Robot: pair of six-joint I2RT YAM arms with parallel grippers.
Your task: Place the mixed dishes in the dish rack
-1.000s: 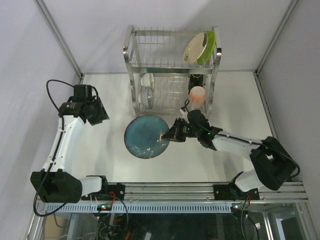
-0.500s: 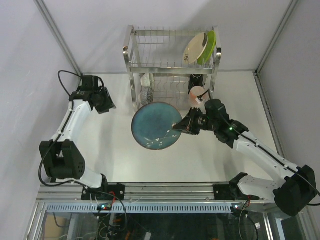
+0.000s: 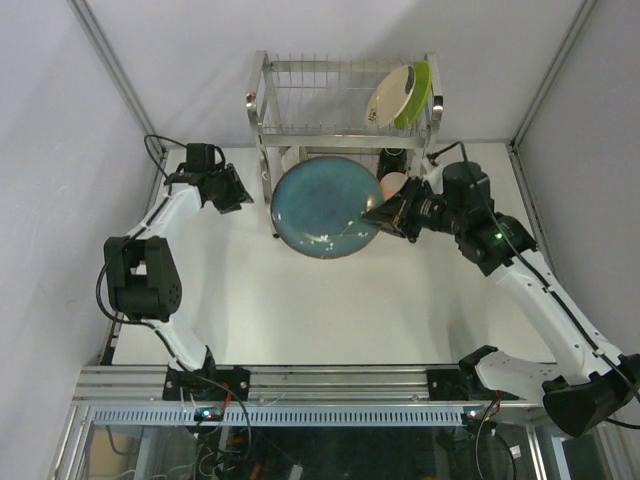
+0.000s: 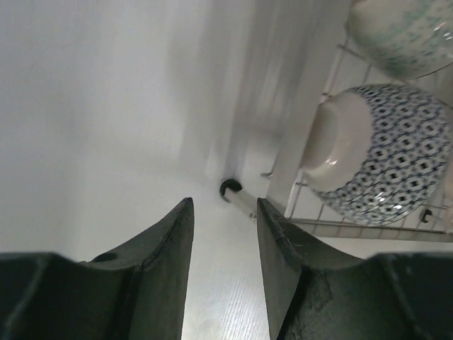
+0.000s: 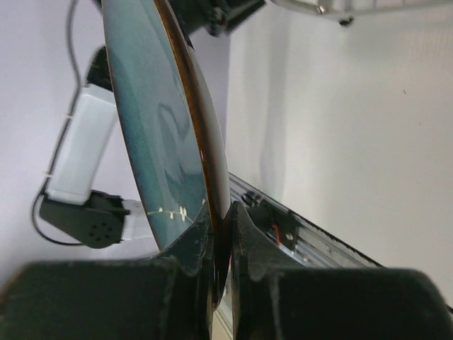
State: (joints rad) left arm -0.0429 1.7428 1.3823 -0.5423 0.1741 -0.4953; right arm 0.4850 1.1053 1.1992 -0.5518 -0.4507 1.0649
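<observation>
My right gripper (image 3: 378, 213) is shut on the rim of the large blue-grey plate (image 3: 325, 207) and holds it in the air, tilted on edge, in front of the lower tier of the dish rack (image 3: 340, 130). In the right wrist view the plate (image 5: 159, 127) stands upright between my fingers (image 5: 223, 212). The cream plate (image 3: 390, 95) and the lime-green plate (image 3: 421, 90) stand on the top tier. The pink mug (image 3: 396, 183) shows beside the plate. My left gripper (image 3: 232, 192) is open and empty left of the rack. The patterned bowl (image 4: 382, 163) sits in the lower tier, beyond my left fingers (image 4: 223, 202).
A pale dish with teal marks (image 4: 403, 32) sits behind the bowl in the rack. The rack's front-left foot (image 4: 230, 188) stands just ahead of the left fingers. White walls close the table on three sides. The metal rail (image 3: 340, 385) runs along the near edge.
The right arm has lifted the blue-grey plate off the table and carried it back towards the rack. The left arm has swung back and right towards the rack's left side.
</observation>
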